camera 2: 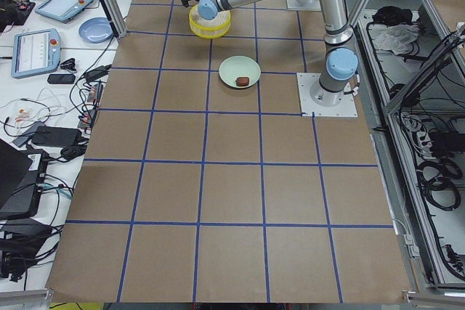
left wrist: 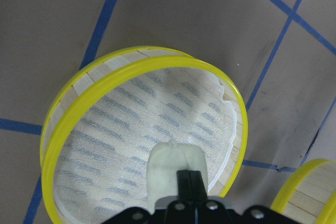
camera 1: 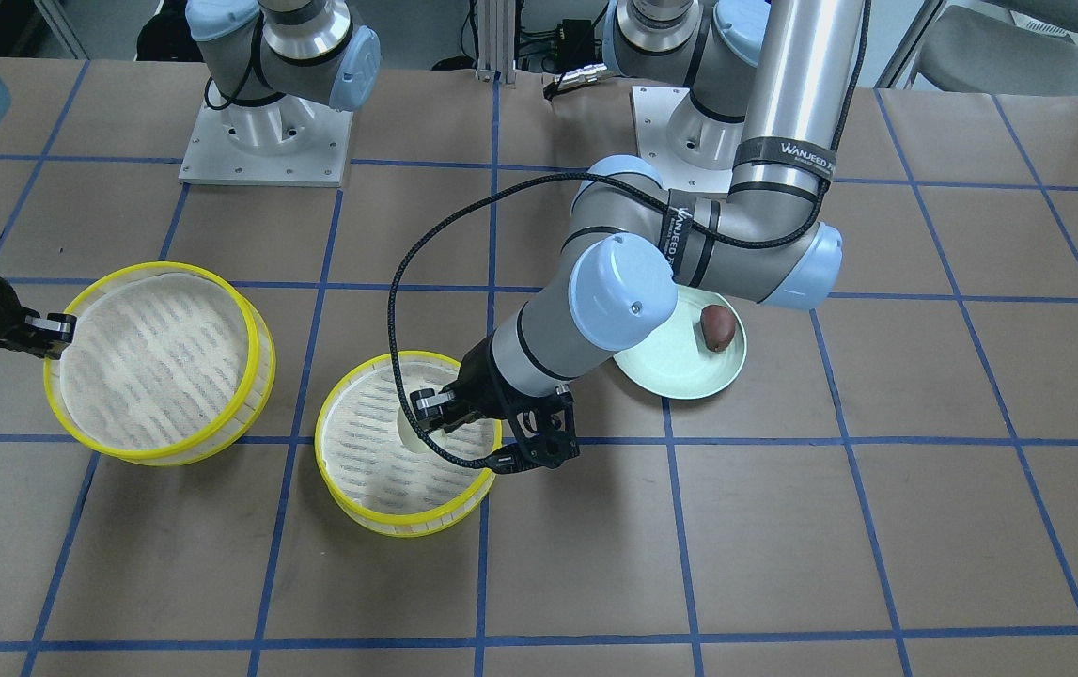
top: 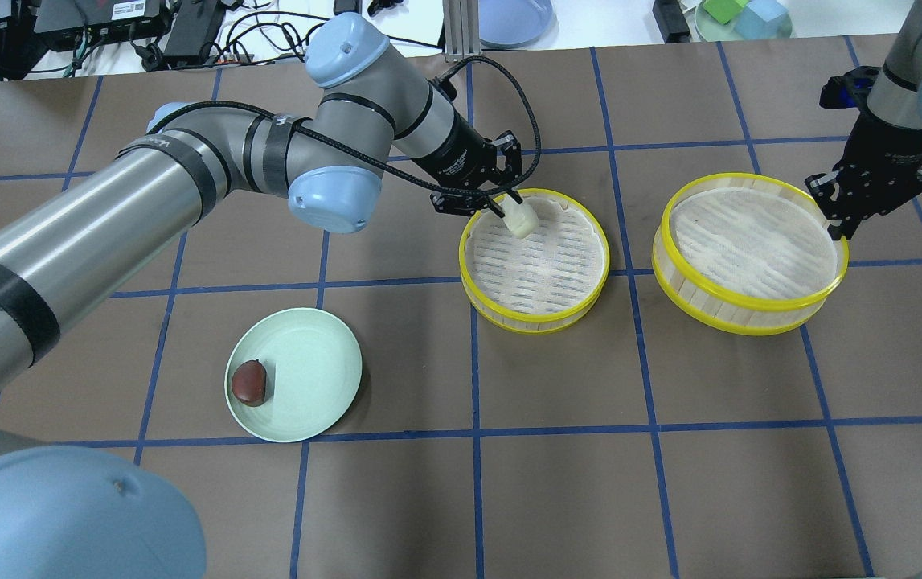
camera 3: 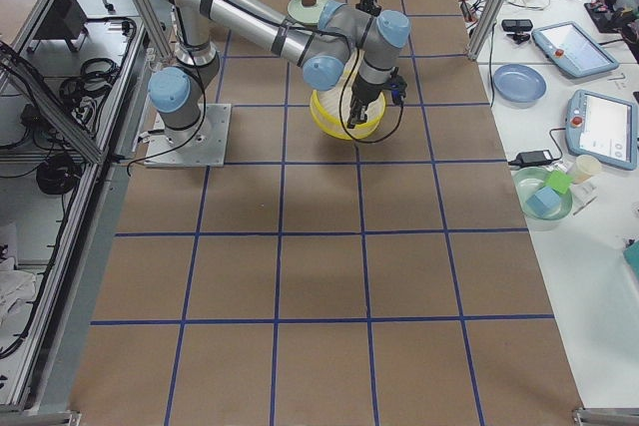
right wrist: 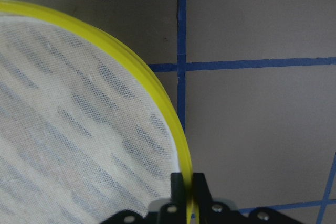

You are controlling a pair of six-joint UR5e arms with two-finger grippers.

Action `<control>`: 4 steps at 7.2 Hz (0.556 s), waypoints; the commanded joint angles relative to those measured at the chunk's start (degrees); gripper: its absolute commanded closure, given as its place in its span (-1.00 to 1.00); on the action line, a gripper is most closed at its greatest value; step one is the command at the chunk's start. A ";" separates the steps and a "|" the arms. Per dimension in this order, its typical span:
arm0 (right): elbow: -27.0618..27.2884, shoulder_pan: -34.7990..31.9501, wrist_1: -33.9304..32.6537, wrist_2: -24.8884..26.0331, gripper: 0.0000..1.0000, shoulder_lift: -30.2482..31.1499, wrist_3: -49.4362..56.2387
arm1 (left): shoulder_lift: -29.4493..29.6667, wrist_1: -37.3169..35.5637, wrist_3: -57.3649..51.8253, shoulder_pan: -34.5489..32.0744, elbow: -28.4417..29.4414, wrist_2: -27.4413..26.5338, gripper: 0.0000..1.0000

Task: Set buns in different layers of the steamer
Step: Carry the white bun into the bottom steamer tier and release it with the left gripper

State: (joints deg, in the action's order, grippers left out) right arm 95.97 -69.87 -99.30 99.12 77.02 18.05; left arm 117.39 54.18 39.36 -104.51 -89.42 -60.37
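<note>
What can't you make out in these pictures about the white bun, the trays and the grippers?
- Whether the white bun touches the base of the centre tray: front-facing view, the left gripper and its cable cover it.
- Most of the other tray: right wrist view, cut off by the edges.
- The right gripper and its hold: left view, out of frame; right view, too small.

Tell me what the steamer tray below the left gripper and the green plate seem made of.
Steamer tray: pale vertical slats in the wall suggest matt wood or bamboo; the smooth yellow rim looks plastic; a white mesh cloth lines the base. Plate: even pale green, smooth, probably plastic or melamine.
</note>
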 commanded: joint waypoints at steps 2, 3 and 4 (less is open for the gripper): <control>0.00 -0.52 0.07 -0.59 1.00 0.06 -0.47 | -1.29 0.05 0.45 -0.08 0.57 -2.38 -1.00; -0.09 -2.96 -0.10 -1.21 1.00 0.58 -2.47 | -2.42 1.26 -0.33 0.36 0.57 -6.21 -1.00; -0.35 -8.91 -0.63 -2.17 1.00 0.41 -9.63 | -3.74 5.37 -4.95 1.23 0.57 -14.08 -1.00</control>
State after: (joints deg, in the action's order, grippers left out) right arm 95.86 -73.27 -99.47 97.96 77.37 14.69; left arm 115.10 55.99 38.19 -104.11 -88.89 -67.01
